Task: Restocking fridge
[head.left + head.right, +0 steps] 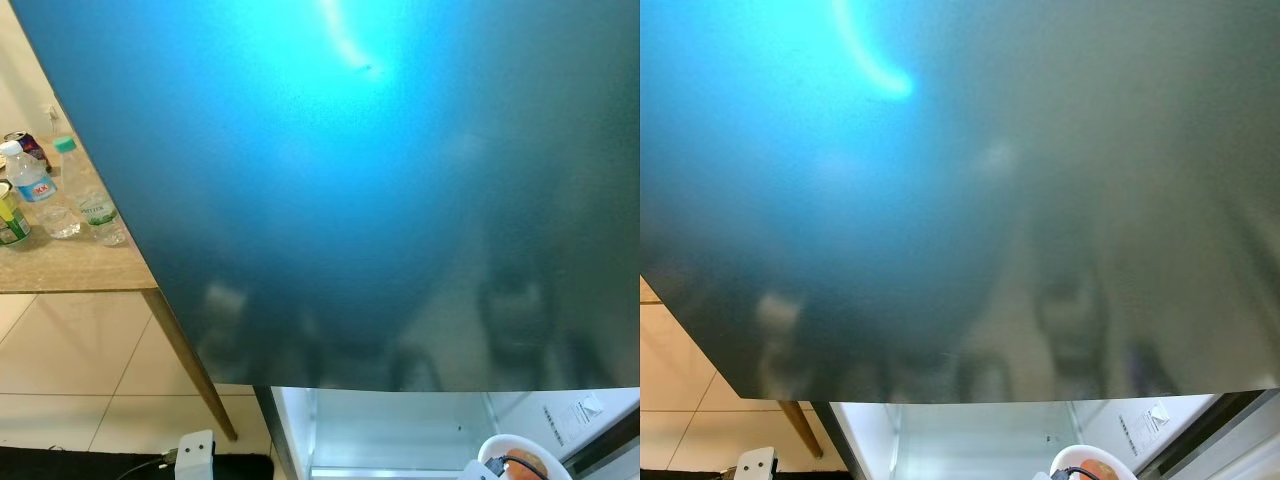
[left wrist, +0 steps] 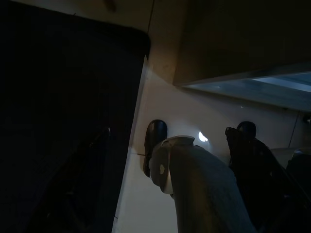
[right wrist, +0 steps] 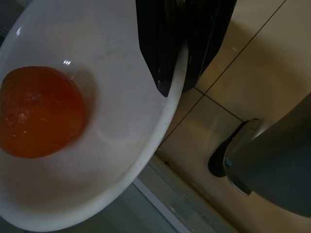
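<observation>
Right wrist view: the right tool (image 3: 167, 73) pinched the rim of a white bowl (image 3: 121, 145), one black finger lying inside the rim and over it; an orange fruit (image 3: 41, 111) rested in the bowl.
Bowl position: low in the head views, the bowl (image 1: 515, 458) was just in front of the open lower part of the fridge (image 1: 400, 430), whose white inside was lit.
Fridge door: a dark glossy door (image 1: 400, 200) took most of the head views, very near to the camera.
Worktop: on the robot's left a wooden worktop (image 1: 70, 265) carried two water bottles (image 1: 60, 195) and some cans (image 1: 12, 215), right beside the fridge.
Left tool: it hung low over the floor in a dark view; I cannot tell if its fingers were spread.
Progress: the fridge appeared to be already open and the bowl was in hand, but not yet on a shelf; the bottles and cans probably remained to be carried over.
</observation>
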